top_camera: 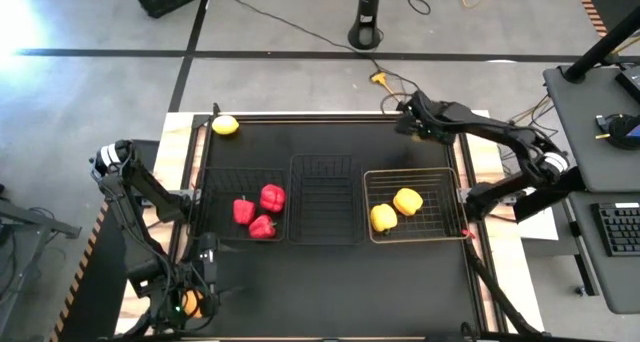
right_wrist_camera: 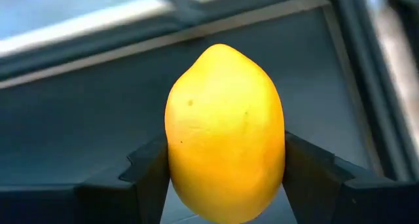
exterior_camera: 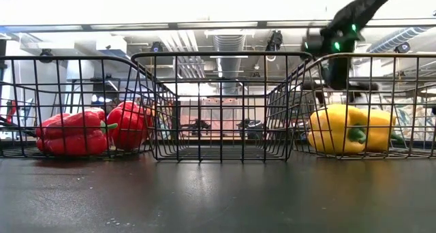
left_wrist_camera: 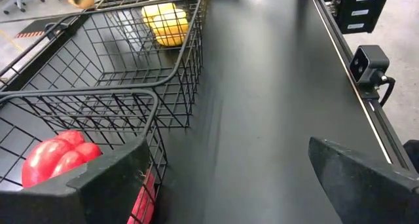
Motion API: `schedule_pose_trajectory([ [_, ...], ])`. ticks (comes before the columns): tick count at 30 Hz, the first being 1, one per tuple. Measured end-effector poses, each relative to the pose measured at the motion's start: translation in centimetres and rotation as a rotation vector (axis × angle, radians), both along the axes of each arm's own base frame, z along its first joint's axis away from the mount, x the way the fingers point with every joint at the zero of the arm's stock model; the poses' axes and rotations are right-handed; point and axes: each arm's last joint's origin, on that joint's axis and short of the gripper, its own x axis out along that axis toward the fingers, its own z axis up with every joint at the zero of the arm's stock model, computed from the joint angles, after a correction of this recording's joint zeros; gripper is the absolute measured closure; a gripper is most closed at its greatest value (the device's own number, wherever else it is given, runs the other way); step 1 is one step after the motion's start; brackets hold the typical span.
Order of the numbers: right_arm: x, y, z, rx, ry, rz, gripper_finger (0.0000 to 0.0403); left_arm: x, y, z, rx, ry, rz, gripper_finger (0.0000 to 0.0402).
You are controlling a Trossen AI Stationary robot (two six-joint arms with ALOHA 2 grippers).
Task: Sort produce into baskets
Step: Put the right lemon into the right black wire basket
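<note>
1. The left gripper (top_camera: pixel 205 257) hovers at the near edge of the black surface (top_camera: pixel 340 282), just in front of the left black wire basket (top_camera: pixel 205 197), its fingers (left_wrist_camera: pixel 111 185) spread apart around nothing.
2. That basket holds three red bell peppers (top_camera: pixel 258 212); the narrower black basket (top_camera: pixel 325 197) sits beside it in the middle.
3. The pale wire basket (top_camera: pixel 452 187) on the right holds two yellow bell peppers (top_camera: pixel 395 209).
4. At the far right corner, the right gripper (top_camera: pixel 408 120) pinches a lemon (right_wrist_camera: pixel 224 129) between its fingers (right_wrist_camera: pixel 147 175).
5. Another lemon (top_camera: pixel 226 125) lies at the far left corner.
</note>
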Motion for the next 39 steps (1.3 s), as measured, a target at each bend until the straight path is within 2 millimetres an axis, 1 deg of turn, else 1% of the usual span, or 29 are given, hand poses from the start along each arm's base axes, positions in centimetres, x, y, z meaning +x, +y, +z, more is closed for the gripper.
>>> schedule_pose_trajectory([
  [4,3.0,1.4,4.3,-0.119,-0.094,0.141,0.0172,0.0,0.0,0.0,-0.005,-0.003,0.0,0.0004],
  [7,6.1,3.7,6.9,-0.171,-0.157,0.281,0.0175,0.0,0.0,0.0,-0.005,-0.01,0.003,0.0004],
  [8,7.3,4.8,7.5,-0.184,-0.178,0.334,0.0175,0.0,-0.1,0.0,-0.005,-0.012,0.003,0.0004],
  [11,11.2,9.1,8.9,-0.222,-0.212,0.492,0.0171,0.1,-0.1,0.1,-0.011,-0.014,0.004,0.0004],
  [14,14.6,13.5,9.1,-0.234,-0.215,0.637,0.017,0.1,-0.1,0.1,-0.014,-0.016,0.004,0.0004],
  [17,17.6,17.5,9.0,-0.239,-0.214,0.763,0.0172,0.1,-0.2,0.1,-0.025,-0.021,0.004,0.0004],
  [19,19.2,19.7,8.7,-0.241,-0.202,0.847,0.0171,0.1,-0.3,0.2,-0.038,-0.026,0.004,0.0004],
  [22,21.3,22.2,7.9,-0.233,-0.178,0.942,0.0168,0.2,-0.4,0.2,-0.053,-0.031,0.004,0.0004],
  [24,22.4,23.3,6.9,-0.208,-0.162,0.986,0.0169,0.2,-0.5,0.2,-0.06,-0.033,0.004,0.0004],
  [26,23.4,24.0,5.6,-0.17,-0.142,1.03,0.0171,0.2,-0.5,0.2,-0.062,-0.033,0.003,0.0004],
  [30,24.7,24.2,2.8,-0.108,-0.075,1.088,0.0172,0.2,-0.5,0.2,-0.064,-0.027,0.0,0.0004],
  [35,25.8,23.2,0.0,-0.059,0.002,1.162,0.0167,0.2,-0.5,0.2,-0.055,-0.025,-0.003,0.0004],
  [39,26.3,22.4,-1.8,-0.043,0.072,1.227,0.0168,0.2,-0.4,0.2,-0.048,-0.022,-0.003,0.0004],
])
